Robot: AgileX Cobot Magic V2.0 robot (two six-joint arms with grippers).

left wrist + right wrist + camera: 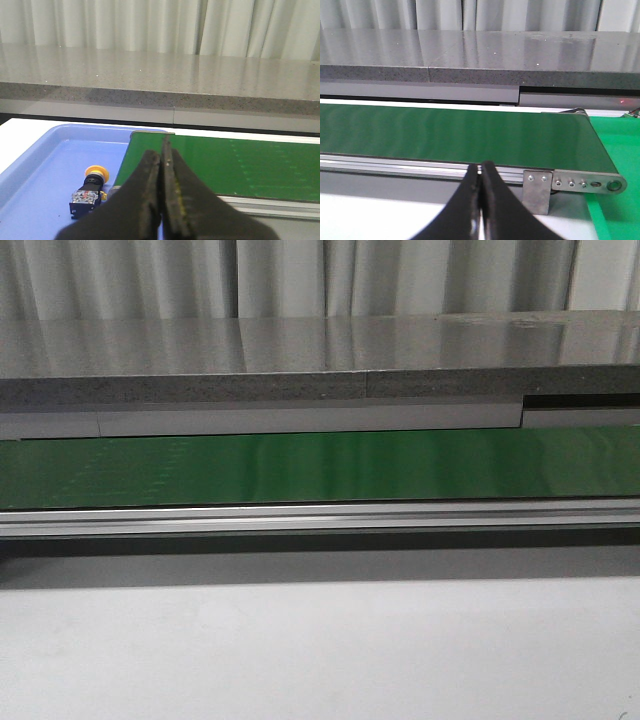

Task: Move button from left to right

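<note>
The left tool (162, 150) has its fingers pressed together, pinching nothing, hanging over the near end of the green conveyor belt (235, 165). Just beside it, apart from the fingers, the button (90, 187) lies on its side in a blue tray (35, 170). The right tool (481, 167) is likewise pressed together and bare, above the white tabletop (380, 215) before the belt's aluminium rail (420, 167).

Pale pleated curtains (300, 275) hang along the back. Below them runs a glossy grey speckled stone ledge (300, 350), catching soft reflections of the curtain folds.
</note>
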